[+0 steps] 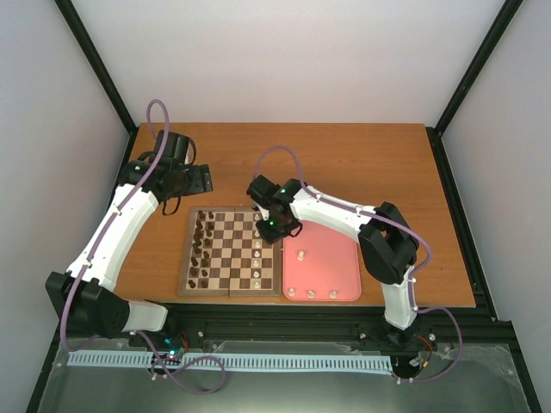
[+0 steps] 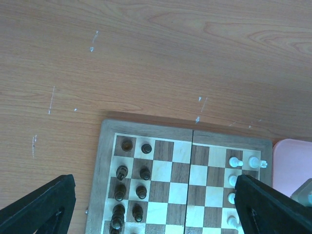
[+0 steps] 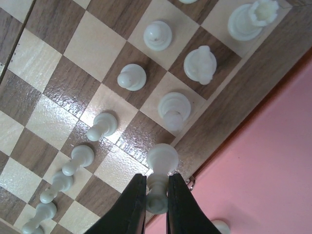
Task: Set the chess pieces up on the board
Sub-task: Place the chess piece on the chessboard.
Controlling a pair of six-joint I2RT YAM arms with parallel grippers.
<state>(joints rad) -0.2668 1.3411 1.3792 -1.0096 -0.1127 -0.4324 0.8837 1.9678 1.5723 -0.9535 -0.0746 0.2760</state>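
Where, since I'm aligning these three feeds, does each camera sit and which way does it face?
Top external: above and behind the bases, looking down on the table; left arm and right arm show.
Left wrist: on the left arm, looking down at tabletop and the board's end; the open left gripper frames the bottom.
Right wrist: close over the board edge beside the pink tray; the right gripper pinches a white piece.
Shared: all three show the board.
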